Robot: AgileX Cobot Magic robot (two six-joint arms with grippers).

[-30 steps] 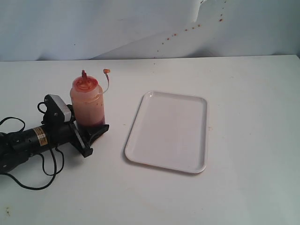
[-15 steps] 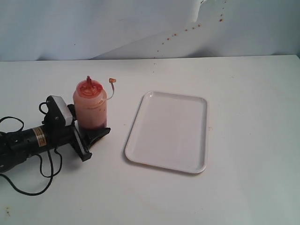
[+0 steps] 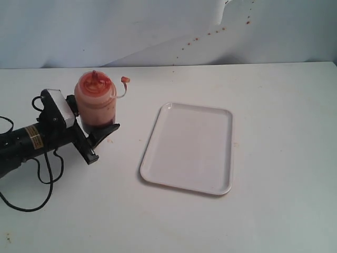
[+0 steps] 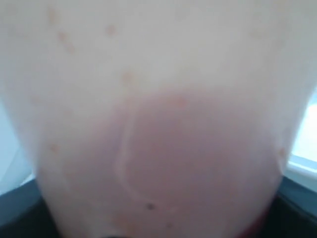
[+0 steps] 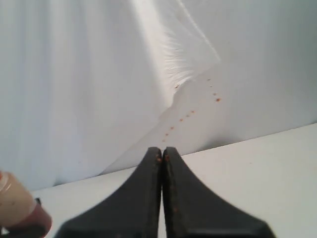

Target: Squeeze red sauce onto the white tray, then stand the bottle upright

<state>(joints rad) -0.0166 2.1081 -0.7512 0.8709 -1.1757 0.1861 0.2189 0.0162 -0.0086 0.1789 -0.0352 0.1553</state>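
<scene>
Left pincer (image 3: pixel 100 132) grasps bottle (image 3: pixel 96 103) low on its body, upright, left of frame, apart from bare white tray (image 3: pixel 192 150) at centre. Right pincer (image 5: pixel 162 161) clenched, empty. Risk: low grip on soft wall; bottle could tip or dribble onto surface (image 3: pixel 274 105) short of tray.

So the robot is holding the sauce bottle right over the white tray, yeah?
Not over it. The left arm's jaws do hold the bottle, but the exterior view shows it off to the side of the white tray, on the left, with bare table between them.
</scene>
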